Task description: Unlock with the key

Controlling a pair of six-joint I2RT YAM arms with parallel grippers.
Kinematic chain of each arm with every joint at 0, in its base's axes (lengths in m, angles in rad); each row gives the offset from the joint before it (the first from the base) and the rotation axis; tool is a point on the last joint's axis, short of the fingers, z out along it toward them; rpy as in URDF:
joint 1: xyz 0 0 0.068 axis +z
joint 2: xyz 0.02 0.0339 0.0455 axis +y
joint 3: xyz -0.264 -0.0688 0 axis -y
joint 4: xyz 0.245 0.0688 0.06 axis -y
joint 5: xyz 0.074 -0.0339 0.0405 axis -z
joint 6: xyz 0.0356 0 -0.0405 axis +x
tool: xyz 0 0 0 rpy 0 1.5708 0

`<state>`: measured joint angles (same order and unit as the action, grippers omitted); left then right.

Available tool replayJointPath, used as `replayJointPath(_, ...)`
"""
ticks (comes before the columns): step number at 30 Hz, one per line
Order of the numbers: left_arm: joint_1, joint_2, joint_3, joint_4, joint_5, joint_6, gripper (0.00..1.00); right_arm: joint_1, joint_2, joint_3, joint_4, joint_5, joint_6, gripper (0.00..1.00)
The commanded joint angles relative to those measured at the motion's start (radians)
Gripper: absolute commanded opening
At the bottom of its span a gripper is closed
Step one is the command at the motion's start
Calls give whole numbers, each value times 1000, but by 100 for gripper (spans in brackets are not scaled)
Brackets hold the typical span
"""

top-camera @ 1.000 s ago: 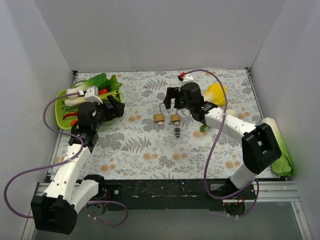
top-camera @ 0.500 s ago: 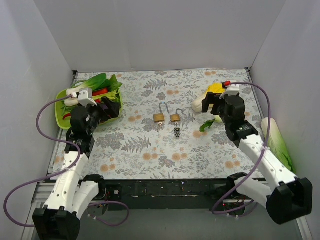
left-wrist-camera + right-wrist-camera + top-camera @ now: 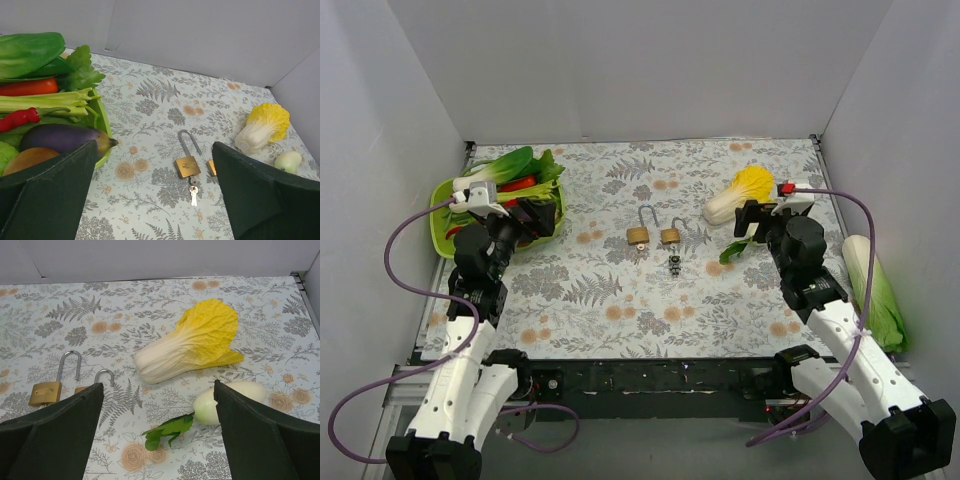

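Key [image 3: 674,264] lies on the floral mat [image 3: 620,300], just on the near side of the brass padlocks [image 3: 638,235] (well apart from both claws) — left gripper [image 3: 155,200] and right gripper [image 3: 157,435] gape wide, empty.

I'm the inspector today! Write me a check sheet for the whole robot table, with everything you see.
Surface: flowery cloth, lying flat.
Job's things: key on the cloth, just on the near side of the left padlock and right padlock; neither gripper touches it.
Clutter: green tray of vegetables at left; yellow cabbage, white bulb and green cabbage at right.
Grippers: left gripper and right gripper, jaws open, empty.
Cables: purple cables loop off both arms, clear of the padlocks.
Surroundings: white walls on three sides.
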<state>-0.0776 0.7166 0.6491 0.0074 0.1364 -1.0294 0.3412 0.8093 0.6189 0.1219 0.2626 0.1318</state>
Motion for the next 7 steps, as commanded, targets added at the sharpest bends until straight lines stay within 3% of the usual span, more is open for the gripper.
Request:
replayJointPath(1, 2, 0, 1, 6, -27, 0, 98, 1, -16, -8, 65, 18, -11, 98)
replayJointPath(7, 2, 7, 3, 8, -11, -9, 98, 1, -25, -19, 70, 30, -14, 98)
